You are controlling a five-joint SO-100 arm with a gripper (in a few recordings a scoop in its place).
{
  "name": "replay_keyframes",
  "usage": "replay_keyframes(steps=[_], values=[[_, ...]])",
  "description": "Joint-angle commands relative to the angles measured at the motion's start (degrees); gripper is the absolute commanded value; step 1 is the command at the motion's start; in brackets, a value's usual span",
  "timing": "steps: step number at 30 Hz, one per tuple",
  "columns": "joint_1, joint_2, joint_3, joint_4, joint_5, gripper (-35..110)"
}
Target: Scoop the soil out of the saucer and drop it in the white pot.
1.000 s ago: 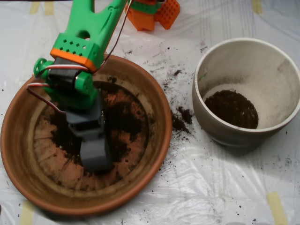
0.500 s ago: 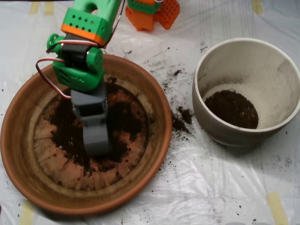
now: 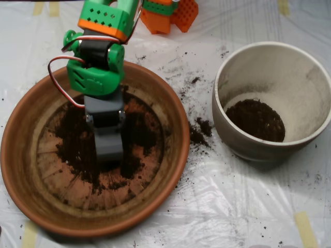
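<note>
The terracotta saucer (image 3: 20, 155) lies at the left, with dark soil (image 3: 139, 132) spread thinly over the middle of its ridged base. My grey scoop (image 3: 109, 150) hangs over that soil patch near the saucer's centre. Its two halves are still partly open and closing, and what is inside is hidden. The green and orange arm (image 3: 95, 67) reaches down to it from the top left. The white pot (image 3: 243, 144) stands at the right, apart from the saucer, with a dark heap of soil (image 3: 256, 120) on its floor.
Spilled soil crumbs and a small clump (image 3: 199, 132) lie on the clear plastic sheet (image 3: 232, 206) between saucer and pot. An orange block of the robot's base (image 3: 170, 15) stands at the top edge. Tape strips (image 3: 305, 230) hold the sheet's corners.
The scoop has drawn back towards the top of the picture and slightly right across the saucer's base. Dark soil now shows where it sat. The pot's soil is unchanged.
</note>
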Motion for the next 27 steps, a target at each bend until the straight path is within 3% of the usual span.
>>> replay_keyframes(steps=[1, 14, 20, 27], values=[[0.26, 1.58, 0.09, -0.44, -1.14, 14], [0.79, -7.73, -13.45, 3.43, -0.62, 4], [2.46, -3.08, -7.21, -7.03, 0.09, -1], [5.45, 13.01, 11.25, -31.2, 7.03, -1]])
